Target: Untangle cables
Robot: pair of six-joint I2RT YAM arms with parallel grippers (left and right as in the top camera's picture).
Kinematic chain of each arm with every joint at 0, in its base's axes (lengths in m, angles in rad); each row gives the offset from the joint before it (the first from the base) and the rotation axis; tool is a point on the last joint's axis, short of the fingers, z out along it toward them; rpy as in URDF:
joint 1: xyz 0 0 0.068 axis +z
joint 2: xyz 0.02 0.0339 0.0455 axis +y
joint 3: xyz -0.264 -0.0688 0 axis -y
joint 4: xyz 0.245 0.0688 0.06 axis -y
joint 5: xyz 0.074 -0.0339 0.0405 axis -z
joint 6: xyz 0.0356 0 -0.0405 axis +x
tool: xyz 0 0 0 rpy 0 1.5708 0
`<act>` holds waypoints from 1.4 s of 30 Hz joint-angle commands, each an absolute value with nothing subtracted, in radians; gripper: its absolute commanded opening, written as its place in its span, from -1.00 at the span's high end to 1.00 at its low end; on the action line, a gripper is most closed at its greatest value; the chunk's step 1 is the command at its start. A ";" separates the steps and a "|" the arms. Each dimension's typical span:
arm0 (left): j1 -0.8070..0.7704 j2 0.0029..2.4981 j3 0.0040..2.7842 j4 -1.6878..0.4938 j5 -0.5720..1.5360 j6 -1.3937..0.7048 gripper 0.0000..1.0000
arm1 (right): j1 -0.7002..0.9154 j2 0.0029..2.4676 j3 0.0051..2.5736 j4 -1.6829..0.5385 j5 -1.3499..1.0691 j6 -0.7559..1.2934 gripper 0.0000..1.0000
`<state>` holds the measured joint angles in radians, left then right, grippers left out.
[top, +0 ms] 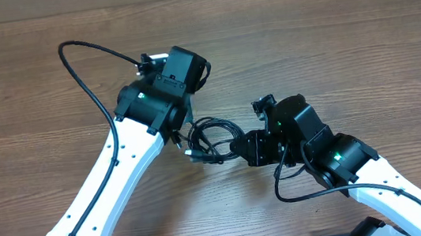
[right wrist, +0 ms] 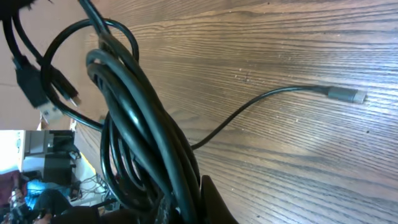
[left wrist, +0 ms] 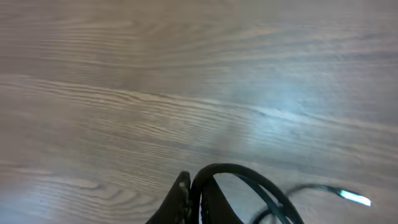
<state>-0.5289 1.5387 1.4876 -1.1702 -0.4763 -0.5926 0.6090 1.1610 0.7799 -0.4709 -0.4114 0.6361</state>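
Mid-table [top: 345,39]: the cables [top: 211,139] form one coiled bundle strung between both arms. Overhead, its long axis runs roughly 10 to 4 o'clock. At the 10 o'clock end the left gripper [top: 184,137] has its jaws closed on a loop. At the 4 o'clock end the right gripper [top: 236,150] is clamped on the thick of the coil. Right wrist view: the coil runs 6 to 11 o'clock, and one loose strand hangs above the wood with its silver plug [right wrist: 347,94] pointing to 3 o'clock.
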 commanded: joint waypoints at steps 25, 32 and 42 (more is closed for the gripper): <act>-0.100 1.533 1.522 -1.115 0.365 -0.487 -1.00 | 0.606 1.193 0.787 -0.525 -0.251 0.633 0.90; -0.189 1.533 1.510 -1.173 0.442 -0.510 -0.62 | 0.606 1.193 0.787 -0.520 -0.255 0.633 0.89; -0.339 1.625 1.435 -1.169 0.369 -0.868 -0.37 | 0.606 1.193 0.787 -0.522 -0.274 0.633 0.90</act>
